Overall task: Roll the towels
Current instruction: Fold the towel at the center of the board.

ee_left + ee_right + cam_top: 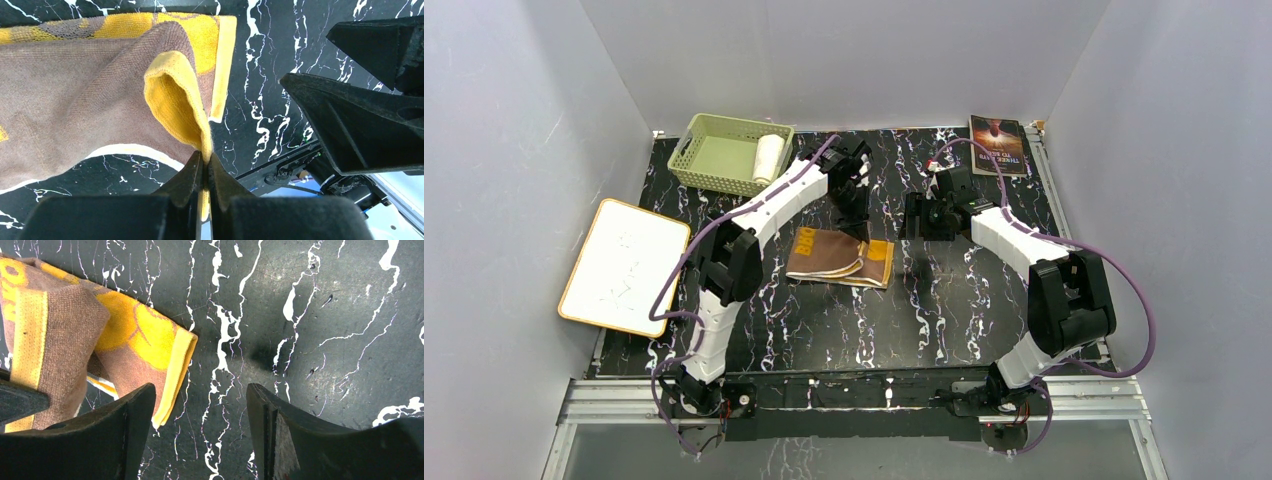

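Black marble bench [984, 300]: we've got left tool [204, 159] pinching brown towel [839, 258] edge, right tool [200, 407] spread wide beside it, holding nothing.

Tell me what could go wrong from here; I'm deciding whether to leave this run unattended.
1. The left gripper pinches only a thin yellow edge of the brown towel; it may slip free when pulled.
2. The right gripper hangs open beside the towel, holding nothing, so the cloth could drag across the table instead of rolling.
3. Both grippers sit close together and might collide.
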### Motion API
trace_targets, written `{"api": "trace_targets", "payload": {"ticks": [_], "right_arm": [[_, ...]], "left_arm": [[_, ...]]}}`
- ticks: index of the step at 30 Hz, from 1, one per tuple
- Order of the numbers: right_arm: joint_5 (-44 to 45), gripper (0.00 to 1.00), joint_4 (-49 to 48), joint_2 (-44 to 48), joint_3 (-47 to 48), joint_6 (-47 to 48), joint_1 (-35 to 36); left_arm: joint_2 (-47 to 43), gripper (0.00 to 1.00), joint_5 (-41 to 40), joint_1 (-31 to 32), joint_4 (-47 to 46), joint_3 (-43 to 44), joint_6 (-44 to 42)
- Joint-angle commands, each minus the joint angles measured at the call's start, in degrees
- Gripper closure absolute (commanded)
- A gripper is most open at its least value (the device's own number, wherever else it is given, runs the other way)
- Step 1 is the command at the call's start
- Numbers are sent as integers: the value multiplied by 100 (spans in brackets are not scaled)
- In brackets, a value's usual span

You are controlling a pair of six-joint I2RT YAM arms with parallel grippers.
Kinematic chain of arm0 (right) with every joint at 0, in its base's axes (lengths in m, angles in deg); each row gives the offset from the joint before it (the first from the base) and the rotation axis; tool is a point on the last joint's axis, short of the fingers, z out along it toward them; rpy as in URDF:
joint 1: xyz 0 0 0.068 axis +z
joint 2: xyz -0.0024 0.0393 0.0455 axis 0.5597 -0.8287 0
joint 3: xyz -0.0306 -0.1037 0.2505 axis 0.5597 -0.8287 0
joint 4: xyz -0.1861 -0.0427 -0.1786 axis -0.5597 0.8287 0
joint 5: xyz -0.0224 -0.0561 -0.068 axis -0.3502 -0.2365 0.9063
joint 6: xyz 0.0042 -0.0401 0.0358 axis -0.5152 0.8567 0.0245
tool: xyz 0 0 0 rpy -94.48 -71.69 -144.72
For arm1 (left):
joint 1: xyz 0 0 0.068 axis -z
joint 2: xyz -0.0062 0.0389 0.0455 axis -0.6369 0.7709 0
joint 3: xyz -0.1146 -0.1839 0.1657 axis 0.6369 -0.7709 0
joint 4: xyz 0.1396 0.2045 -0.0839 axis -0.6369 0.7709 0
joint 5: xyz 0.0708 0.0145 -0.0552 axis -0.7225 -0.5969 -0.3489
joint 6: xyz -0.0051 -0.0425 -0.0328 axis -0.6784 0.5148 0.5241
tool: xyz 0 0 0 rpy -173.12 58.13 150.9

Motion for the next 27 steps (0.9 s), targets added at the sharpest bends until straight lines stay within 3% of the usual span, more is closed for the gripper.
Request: {"api": "trace_targets", "payload": {"ticks": [1,11,16,23,25,27], "right_arm": [[27,35,-164,76,11,12,-3],[68,34,-146,142,-46,20,1],[168,33,-91,257,-80,29,-3],[291,31,-346,725,-122,-13,34],[242,34,-445,765,-39,-6,250],[247,47,-442,654,142,-30,546]], "left_arm": [[-137,100,185,58,86,128,131],[-273,99,522,93,-462,-529,220],[-333,63,794,102,-905,-793,243],[-1216,32,1312,-373,-2356,-1052,-182],[-1672,34,1520,-752,-2964,-1691,-205],[-2114,49,1740,-1217,-3522,-2410,-195]]}}
